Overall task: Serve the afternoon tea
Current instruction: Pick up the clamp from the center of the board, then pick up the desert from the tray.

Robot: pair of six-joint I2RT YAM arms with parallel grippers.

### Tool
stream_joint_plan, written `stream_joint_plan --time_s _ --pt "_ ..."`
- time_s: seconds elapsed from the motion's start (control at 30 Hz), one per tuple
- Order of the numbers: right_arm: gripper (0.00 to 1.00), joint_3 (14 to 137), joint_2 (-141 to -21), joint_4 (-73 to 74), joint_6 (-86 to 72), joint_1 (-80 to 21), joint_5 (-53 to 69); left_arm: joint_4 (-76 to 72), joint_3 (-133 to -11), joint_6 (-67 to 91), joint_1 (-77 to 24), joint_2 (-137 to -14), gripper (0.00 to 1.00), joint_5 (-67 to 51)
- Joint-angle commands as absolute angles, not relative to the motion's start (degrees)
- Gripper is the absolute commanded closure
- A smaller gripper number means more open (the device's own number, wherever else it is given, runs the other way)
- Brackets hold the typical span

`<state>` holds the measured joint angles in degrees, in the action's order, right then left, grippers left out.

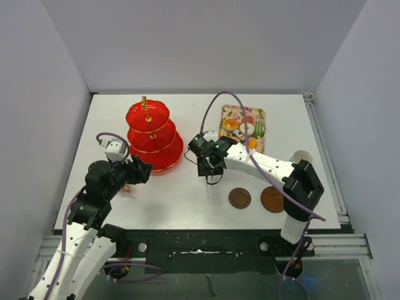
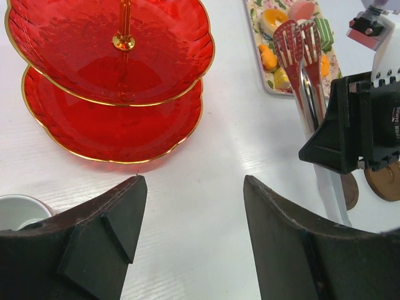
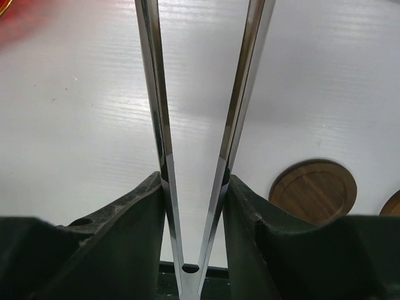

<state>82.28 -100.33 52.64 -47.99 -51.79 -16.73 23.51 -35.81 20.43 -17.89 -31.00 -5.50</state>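
Right gripper (image 3: 194,181) clamps tongs (image 3: 155,94); left gripper (image 2: 194,187) part open, empty. Stand (image 1: 150,134) at 10 o'clock bare; sweets (image 1: 244,122) at 1 o'clock unserved.

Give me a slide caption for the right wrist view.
Right arm's fingers pinch metal serving tongs over the white table, a brown saucer at right.

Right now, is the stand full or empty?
Empty: stand tiers show bare red glass in top and left wrist views; sweets sit on the tray.
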Motion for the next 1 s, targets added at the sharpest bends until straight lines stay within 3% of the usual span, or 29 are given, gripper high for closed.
stream_joint_plan --time_s 0.0,0.3,0.97 --pt "0.62 81.38 -100.5 48.56 -46.73 -51.58 -15.05 21.03 -36.74 20.21 -17.5 -30.94 0.39 -6.68" --pt "0.6 85.93 -107.29 53.23 -45.11 -53.33 -10.0 21.01 -36.74 20.21 -17.41 -30.76 0.39 -6.75" --pt "0.6 85.43 -91.12 57.75 -50.6 -54.37 -25.5 20.65 -36.56 20.26 -17.05 -31.09 0.39 -7.37"
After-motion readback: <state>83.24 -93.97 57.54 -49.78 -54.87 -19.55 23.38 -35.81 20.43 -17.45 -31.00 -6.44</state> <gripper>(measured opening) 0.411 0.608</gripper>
